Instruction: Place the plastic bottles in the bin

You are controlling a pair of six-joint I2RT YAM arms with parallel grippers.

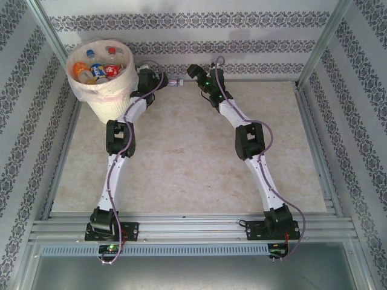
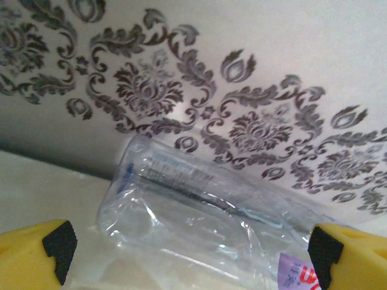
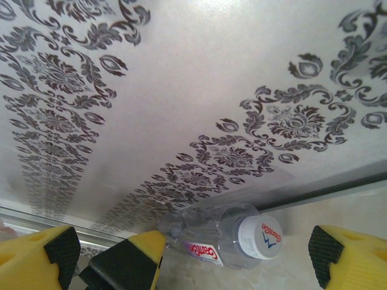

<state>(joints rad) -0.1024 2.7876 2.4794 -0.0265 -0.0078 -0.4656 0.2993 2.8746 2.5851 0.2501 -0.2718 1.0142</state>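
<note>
Both arms reach toward the back wall point(image 1: 242, 36); the left gripper point(image 2: 192, 249) and right gripper point(image 3: 192, 251) spread wide, close together.

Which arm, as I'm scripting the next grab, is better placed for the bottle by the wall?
Left. The bottle lies crosswise between the open left gripper, and the bin stands beside that arm. The right gripper faces its cap.

Plastic bottles point(image 1: 98, 69) in cream bin point(image 1: 112, 104); crumpled clear bottle point(image 2: 181, 211) by wall point(image 2: 254, 72)
</note>
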